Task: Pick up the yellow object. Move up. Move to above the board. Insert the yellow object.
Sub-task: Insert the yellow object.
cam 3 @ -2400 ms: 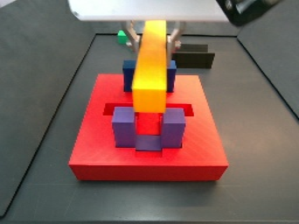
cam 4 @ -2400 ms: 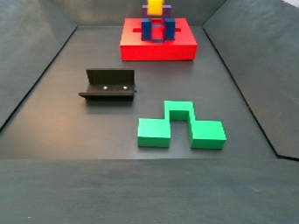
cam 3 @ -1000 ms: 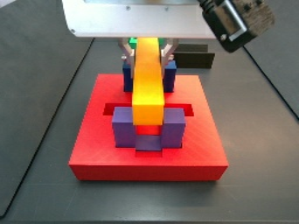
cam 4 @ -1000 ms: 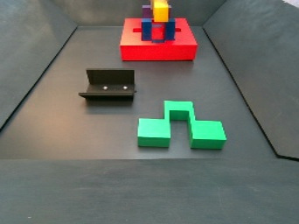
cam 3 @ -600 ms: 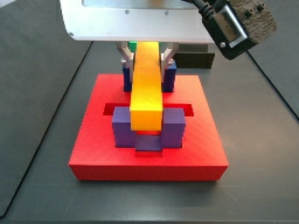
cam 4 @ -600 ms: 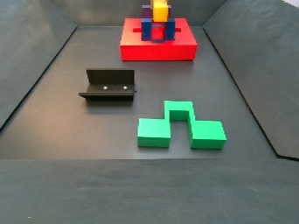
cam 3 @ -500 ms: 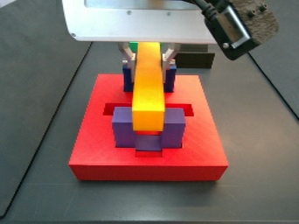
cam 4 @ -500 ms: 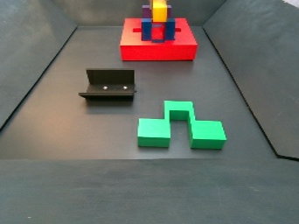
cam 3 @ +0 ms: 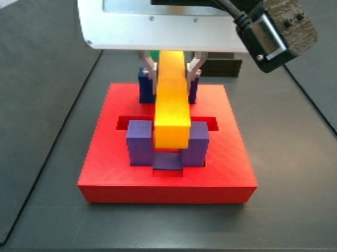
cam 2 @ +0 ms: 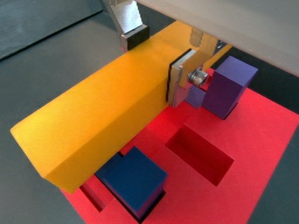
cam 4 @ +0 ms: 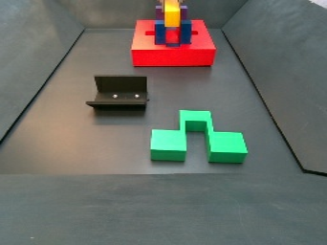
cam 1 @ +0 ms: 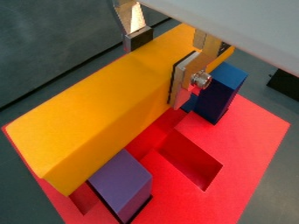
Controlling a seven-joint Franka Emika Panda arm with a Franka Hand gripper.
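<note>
My gripper (cam 1: pixel 162 59) (cam 2: pixel 158 57) is shut on the yellow object (cam 1: pixel 105 122) (cam 2: pixel 103 114), a long yellow-orange bar, pads pressed on its two long sides near the middle. In a side view the gripper (cam 3: pixel 170 67) holds the yellow object (cam 3: pixel 172 98) level over the board (cam 3: pixel 118 169), a red slab. The bar runs between the blue posts (cam 3: pixel 144 85) and its near end sits between the tops of the purple posts (cam 3: pixel 138 144). Whether it touches them is unclear. From far off, the yellow object (cam 4: pixel 170 13) stands over the board (cam 4: pixel 147 54).
An open recessed slot (cam 1: pixel 193 157) (cam 2: pixel 201 156) lies in the board beside the bar. The fixture (cam 4: pixel 118 93) and a green block (cam 4: pixel 194 139) rest on the dark floor. A black block (cam 3: pixel 224 68) lies behind the board.
The gripper has come down with the yellow object, whose near end has sunk from above the purple posts to between their tops. Nothing else moved.
</note>
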